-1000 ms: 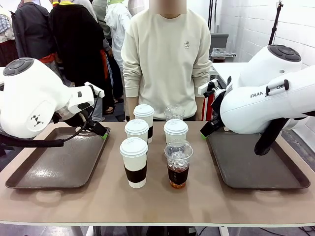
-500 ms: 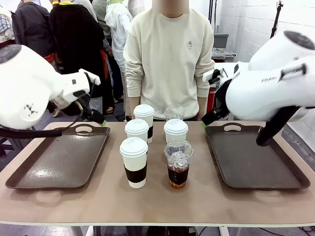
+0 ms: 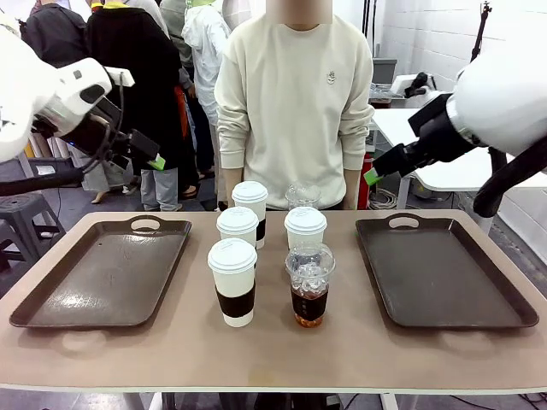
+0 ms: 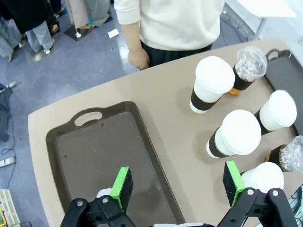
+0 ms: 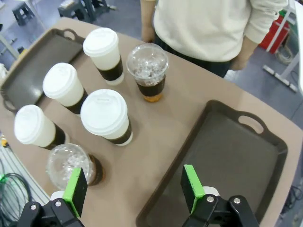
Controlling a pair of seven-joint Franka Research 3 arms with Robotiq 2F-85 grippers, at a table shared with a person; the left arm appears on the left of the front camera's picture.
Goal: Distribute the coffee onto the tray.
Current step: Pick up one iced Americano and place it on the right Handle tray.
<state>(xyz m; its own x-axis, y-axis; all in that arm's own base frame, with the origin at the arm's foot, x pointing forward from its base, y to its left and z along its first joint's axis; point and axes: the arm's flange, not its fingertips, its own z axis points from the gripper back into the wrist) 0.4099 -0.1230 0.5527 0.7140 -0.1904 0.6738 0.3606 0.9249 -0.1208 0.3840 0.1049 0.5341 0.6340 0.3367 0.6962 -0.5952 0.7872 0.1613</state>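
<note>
All 6 cups stand in a tight cluster at the middle of the table (image 3: 171,359), between the bare left tray (image 3: 60,290) and the bare right tray (image 3: 479,290). There are 4 white paper cups, the nearest at the near left (image 3: 232,282), and 2 iced coffees, 1 at the near right (image 3: 309,286) and 1 at the far side (image 3: 302,196) by the person (image 3: 291,102).

The left gripper (image 4: 178,184) hangs high over the left tray's inner edge, its fingers spread wide and holding nothing. The right gripper (image 5: 134,187) hangs just as wide and empty, above the strip between the cluster and the right tray.

No cup is lifted yet, so the first pick looks like the step in hand. It should go best to take the outer cups first, each arm on its own side. Close on the brown sleeve below the lid, squeeze the soft plastic cups lightly, and lift straight up so neighbours are not knocked. Setting each cup at the tray's far end leaves room for 3.
</note>
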